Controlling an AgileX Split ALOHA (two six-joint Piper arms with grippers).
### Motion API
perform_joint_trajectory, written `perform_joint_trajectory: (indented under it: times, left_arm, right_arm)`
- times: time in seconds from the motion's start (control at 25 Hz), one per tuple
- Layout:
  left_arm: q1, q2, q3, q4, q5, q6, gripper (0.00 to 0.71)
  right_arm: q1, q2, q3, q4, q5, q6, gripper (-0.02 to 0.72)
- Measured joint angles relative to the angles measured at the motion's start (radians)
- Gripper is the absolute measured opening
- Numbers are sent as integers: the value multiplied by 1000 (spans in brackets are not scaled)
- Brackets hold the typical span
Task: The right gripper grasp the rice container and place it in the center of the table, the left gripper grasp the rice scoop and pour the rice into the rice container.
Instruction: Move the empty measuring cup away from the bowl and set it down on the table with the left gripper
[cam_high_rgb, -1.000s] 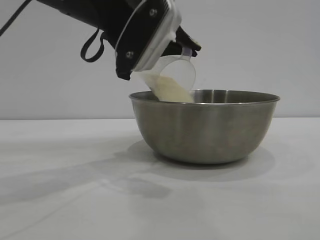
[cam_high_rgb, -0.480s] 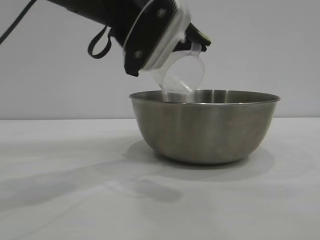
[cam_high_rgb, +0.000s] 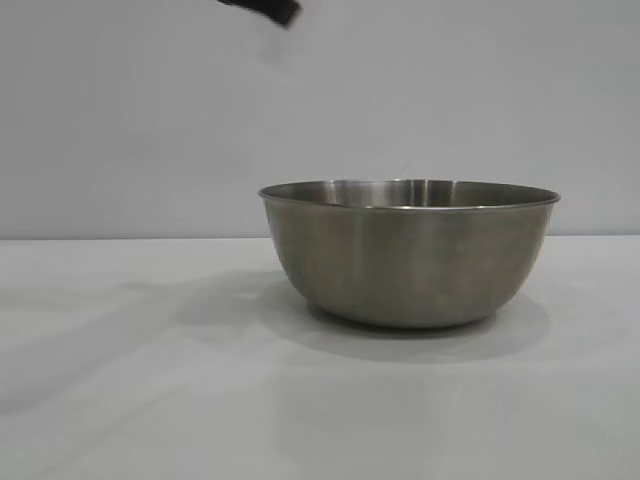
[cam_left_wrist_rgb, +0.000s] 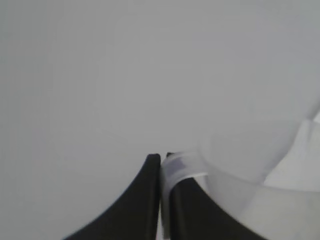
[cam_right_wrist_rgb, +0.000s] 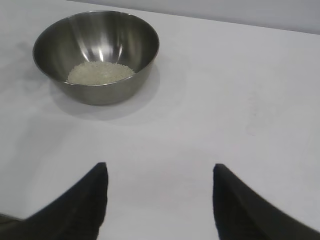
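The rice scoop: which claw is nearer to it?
Left. The left claw is shut on the rice scoop's handle. The right claw hangs open above bare table, with no scoop in its view.

Scoop lifted clear of the bowl

Your left gripper (cam_left_wrist_rgb: 161, 200) has swung the emptied rice scoop (cam_left_wrist_rgb: 250, 195) up and away from the rice container (cam_high_rgb: 408, 252); the rice (cam_right_wrist_rgb: 101, 73) now lies inside.

Stainless-steel rice container (cam_right_wrist_rgb: 96, 55), round with thin rolled rim, upright on the white table (cam_right_wrist_rgb: 210, 100). Inside, on the bottom, a pale patch of rice (cam_right_wrist_rgb: 100, 73). Translucent plastic rice scoop (cam_left_wrist_rgb: 240, 175), held by its handle, apparently empty.
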Motion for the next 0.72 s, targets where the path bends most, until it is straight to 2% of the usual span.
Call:
perform_joint_trajectory:
  times: [0.08, 0.2, 0.48, 0.72]
  left_arm:
    - [36, 22, 40, 53, -29, -68, 0]
    - [58, 71, 71, 108, -81, -110, 0]
    - [58, 213, 78, 141, -207, -117, 0]
    - [58, 289, 78, 152, -250, -119, 0]
  right_arm:
    - [0, 0, 0, 0, 0, 0, 427]
    - [0, 0, 0, 0, 0, 0, 427]
    - [0, 0, 0, 0, 0, 0, 427]
    - [0, 0, 0, 0, 0, 0, 427]
